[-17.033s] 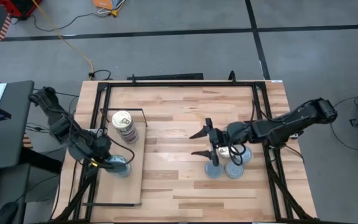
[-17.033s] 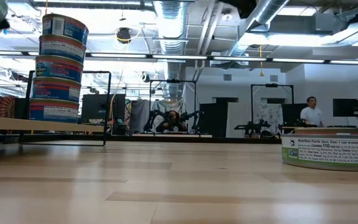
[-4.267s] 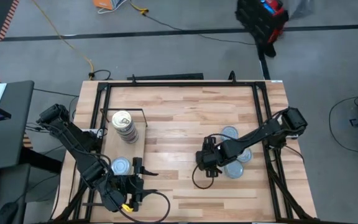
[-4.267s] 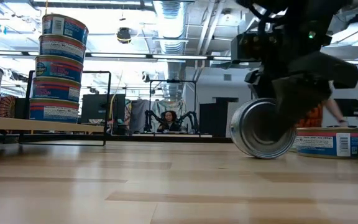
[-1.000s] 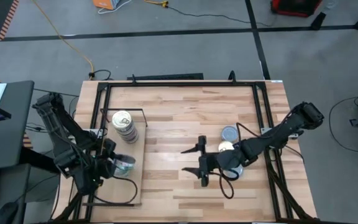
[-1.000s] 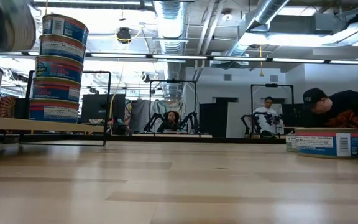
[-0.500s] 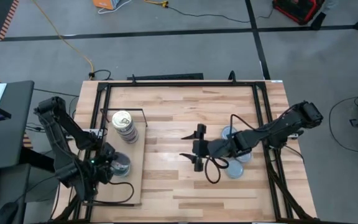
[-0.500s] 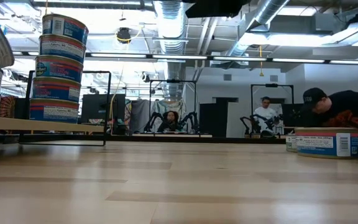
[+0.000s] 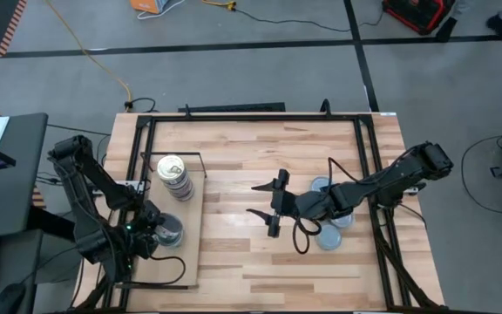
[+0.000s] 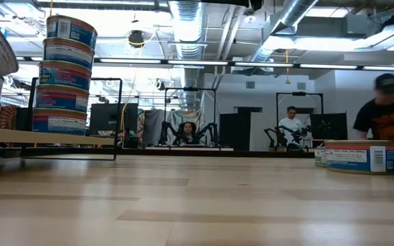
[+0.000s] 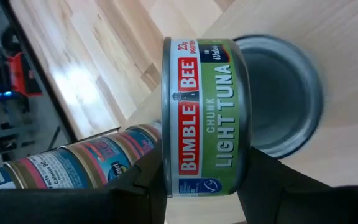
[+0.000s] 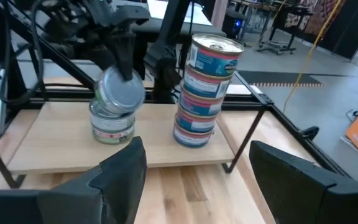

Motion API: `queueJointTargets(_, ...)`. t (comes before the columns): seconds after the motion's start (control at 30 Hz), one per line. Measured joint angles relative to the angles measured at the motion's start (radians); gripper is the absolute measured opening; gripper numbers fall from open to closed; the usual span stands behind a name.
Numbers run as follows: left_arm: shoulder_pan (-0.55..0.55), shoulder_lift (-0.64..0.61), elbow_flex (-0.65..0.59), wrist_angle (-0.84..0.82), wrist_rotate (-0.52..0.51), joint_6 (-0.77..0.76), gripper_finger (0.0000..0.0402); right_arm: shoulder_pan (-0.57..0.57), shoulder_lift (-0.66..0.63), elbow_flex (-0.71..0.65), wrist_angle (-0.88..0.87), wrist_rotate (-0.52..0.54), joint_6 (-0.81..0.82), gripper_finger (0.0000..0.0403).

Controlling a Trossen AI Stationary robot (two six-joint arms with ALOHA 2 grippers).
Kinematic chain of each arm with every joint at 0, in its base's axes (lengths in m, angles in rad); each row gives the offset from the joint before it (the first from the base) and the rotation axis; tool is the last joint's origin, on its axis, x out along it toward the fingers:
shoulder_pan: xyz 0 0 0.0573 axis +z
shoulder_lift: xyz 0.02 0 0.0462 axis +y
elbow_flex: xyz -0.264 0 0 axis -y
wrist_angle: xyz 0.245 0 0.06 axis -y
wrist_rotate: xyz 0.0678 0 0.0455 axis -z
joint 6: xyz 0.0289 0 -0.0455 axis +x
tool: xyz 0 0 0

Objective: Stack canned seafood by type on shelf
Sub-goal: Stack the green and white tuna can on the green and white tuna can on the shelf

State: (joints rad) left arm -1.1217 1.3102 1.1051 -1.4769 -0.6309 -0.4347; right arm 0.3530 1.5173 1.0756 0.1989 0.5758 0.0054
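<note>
My left gripper (image 11: 201, 186) had its jaws clamped on a green tuna tin (image 11: 205, 115), tilted over two stacked tins on the shelf (image 9: 189, 253); my right gripper (image 9: 264, 212) hung open-jawed mid-counter.

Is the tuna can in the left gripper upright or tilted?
Tilted: the tuna can, held over two stacked cans on the shelf, shows its side label.

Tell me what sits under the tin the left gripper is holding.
The left gripper holds a green-label tuna tin tilted above two stacked tins standing on the shelf. The upper tin's top is mostly covered.
</note>
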Motion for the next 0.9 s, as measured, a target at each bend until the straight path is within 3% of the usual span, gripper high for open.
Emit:
queueJointTargets(0.13, 0.0, 0.0, -0.036, 0.01, -0.025, -0.004, 0.0141, 0.009, 0.009, 0.0, 0.015, 0.0, 0.021, 0.031)
queueJointTargets(0.4, 0.0, 0.0, -0.056, 0.03, 0.022, -0.051, 0.0154, 0.025, 0.009, 0.0, 0.054, 0.001, 0.04, 0.031)
queueJointTargets(0.9, 0.023, 0.001, -0.049, 0.079, 0.14, -0.068, 0.0284, 0.024, 0.009, 0.0, 0.065, 0.002, 0.041, 0.031)
